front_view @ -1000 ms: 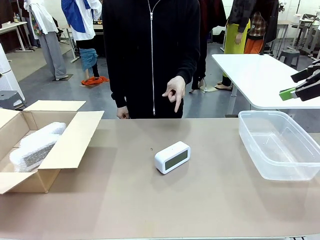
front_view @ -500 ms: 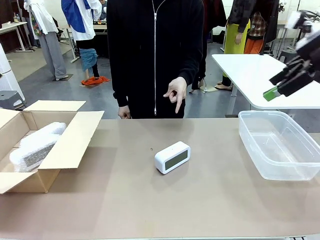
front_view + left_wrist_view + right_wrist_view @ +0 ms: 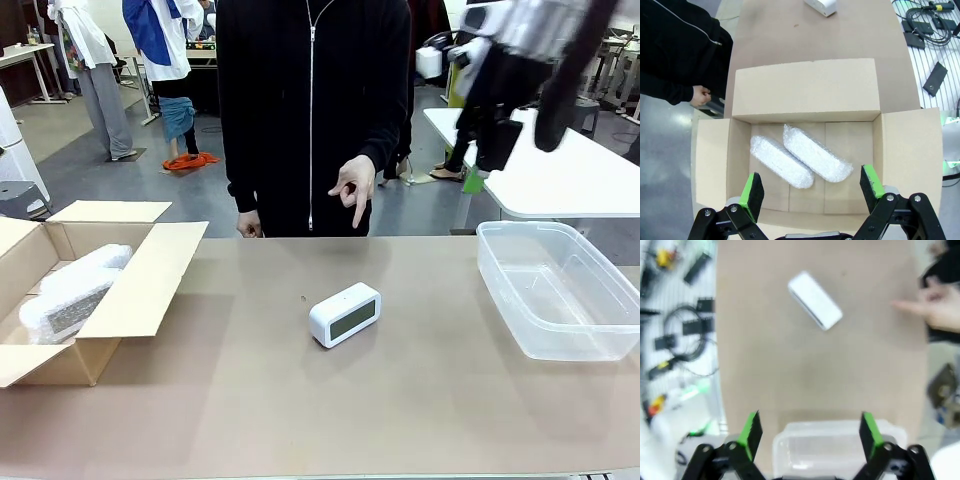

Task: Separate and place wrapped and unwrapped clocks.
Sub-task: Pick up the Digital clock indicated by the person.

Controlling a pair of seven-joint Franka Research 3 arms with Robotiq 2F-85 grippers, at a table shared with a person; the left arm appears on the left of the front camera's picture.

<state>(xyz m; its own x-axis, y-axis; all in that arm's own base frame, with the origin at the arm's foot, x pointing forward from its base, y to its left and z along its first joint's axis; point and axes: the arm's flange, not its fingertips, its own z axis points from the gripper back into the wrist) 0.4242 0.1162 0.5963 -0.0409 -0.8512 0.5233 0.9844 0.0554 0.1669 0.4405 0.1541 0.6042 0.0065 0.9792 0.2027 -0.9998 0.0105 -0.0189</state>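
Pointing down, a hand (image 3: 352,186) hovers above the bare clock (image 3: 345,314). Two wrapped clocks (image 3: 799,161) lie in the box (image 3: 805,90). Both the left gripper (image 3: 810,189) and the right gripper (image 3: 808,436) are wide open, empty.

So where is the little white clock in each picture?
Front view: white clock lies mid-table, below the person's pointing hand.
Left wrist view: top edge, beyond the cardboard box.
Right wrist view: upper middle, above the clear bin.
Shared landmark: the brown table.
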